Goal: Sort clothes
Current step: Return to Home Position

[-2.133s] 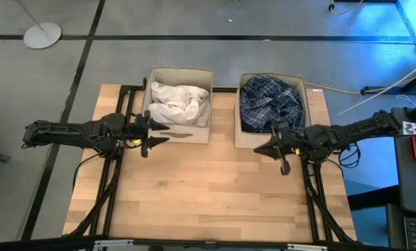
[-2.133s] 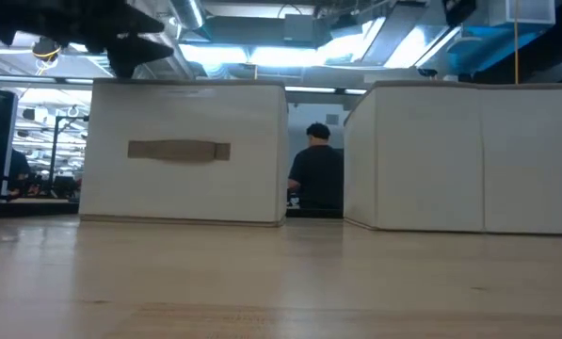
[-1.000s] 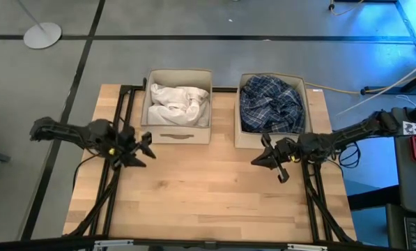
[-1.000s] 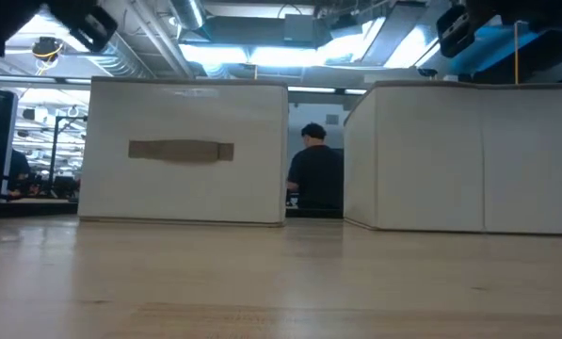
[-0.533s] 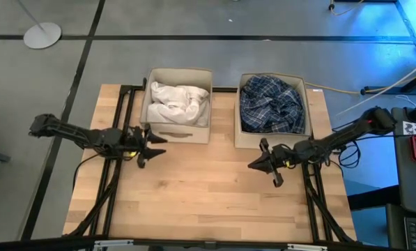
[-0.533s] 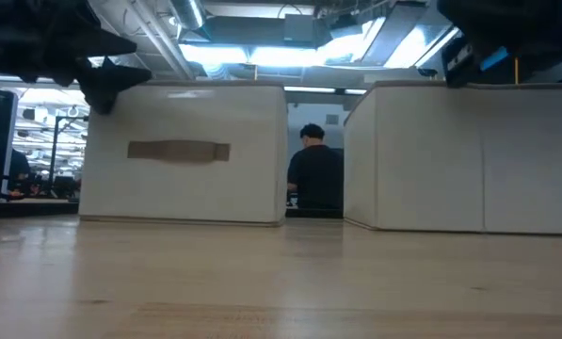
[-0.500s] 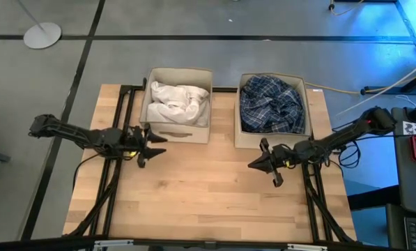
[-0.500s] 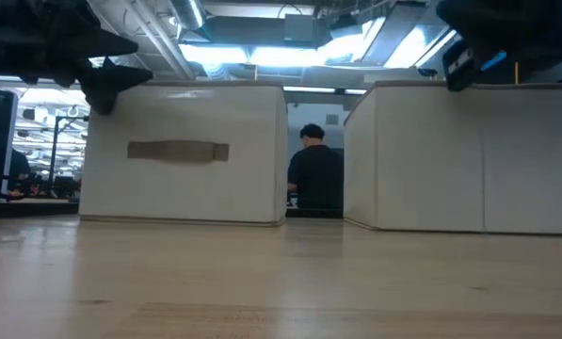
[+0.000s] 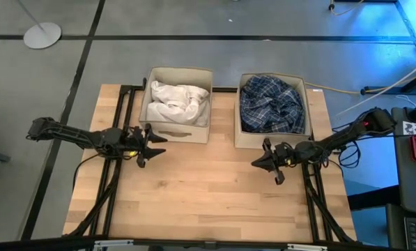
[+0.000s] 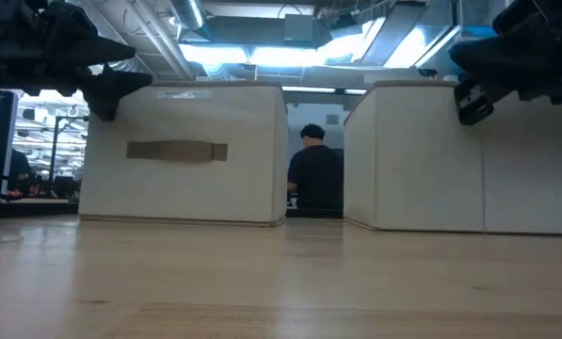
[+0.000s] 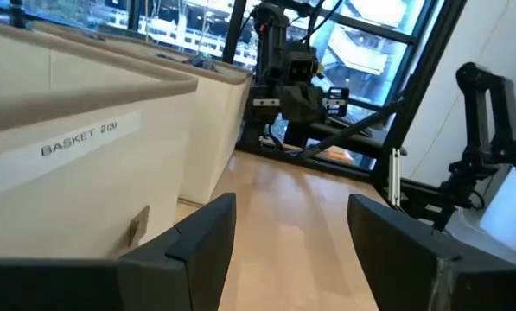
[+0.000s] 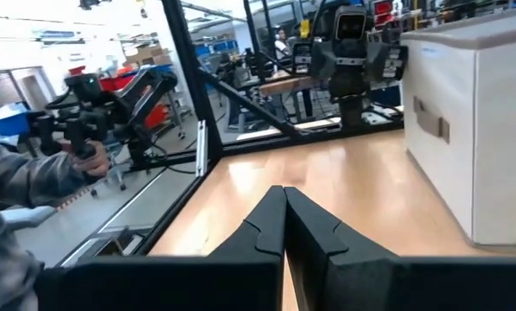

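White garments (image 9: 178,102) lie heaped in the left beige box (image 9: 150,104). A blue-and-white plaid shirt (image 9: 272,103) fills the right beige box (image 9: 238,137). No dark green or dark grey garment shows. My left gripper (image 9: 152,144) is open and empty, low over the table in front of the left box's near left corner; its spread fingers show in the left wrist view (image 11: 292,225). My right gripper (image 9: 256,162) is shut and empty, low over the table in front of the right box; its fingers meet in the right wrist view (image 12: 284,203).
Both boxes stand side by side at the table's far edge, with bare wood (image 9: 208,195) in front of them. The black arm frames run along the table's left and right sides. A person (image 10: 315,179) stands in the room behind, and a sleeve (image 12: 15,181) shows beyond the table's near side.
Both grippers have come down toward the table. My left gripper has also gone a little toward the table's near edge, away from the left box's front.
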{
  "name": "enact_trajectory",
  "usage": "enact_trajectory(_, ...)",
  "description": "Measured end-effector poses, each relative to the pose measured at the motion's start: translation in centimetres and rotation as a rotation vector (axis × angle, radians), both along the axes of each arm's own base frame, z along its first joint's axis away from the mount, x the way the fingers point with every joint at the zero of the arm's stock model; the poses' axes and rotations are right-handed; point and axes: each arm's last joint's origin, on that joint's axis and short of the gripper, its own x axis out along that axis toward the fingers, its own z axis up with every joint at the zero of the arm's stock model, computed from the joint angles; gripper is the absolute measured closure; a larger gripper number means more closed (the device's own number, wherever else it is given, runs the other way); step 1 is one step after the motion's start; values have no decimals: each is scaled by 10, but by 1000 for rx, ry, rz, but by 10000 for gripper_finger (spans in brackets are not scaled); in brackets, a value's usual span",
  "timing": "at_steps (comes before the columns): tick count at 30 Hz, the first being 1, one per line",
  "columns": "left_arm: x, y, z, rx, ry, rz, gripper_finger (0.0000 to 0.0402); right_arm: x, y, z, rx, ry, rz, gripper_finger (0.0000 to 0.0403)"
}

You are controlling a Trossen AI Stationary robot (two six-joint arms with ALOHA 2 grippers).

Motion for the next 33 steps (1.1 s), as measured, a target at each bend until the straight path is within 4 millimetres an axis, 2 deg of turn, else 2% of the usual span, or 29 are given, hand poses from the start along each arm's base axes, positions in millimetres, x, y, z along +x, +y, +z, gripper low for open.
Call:
enact_trajectory(6,0,0,1,14,-6,4,188,-8,-11,-8,-4,-11,-50,393)
enact_trajectory(18,0,1,-1,20,17,38,188,-15,-27,-3,-41,-3,-58,393)
enact_trajectory(33,0,1,-2,38,25,45,188,-26,-31,3,-64,-18,-86,393)
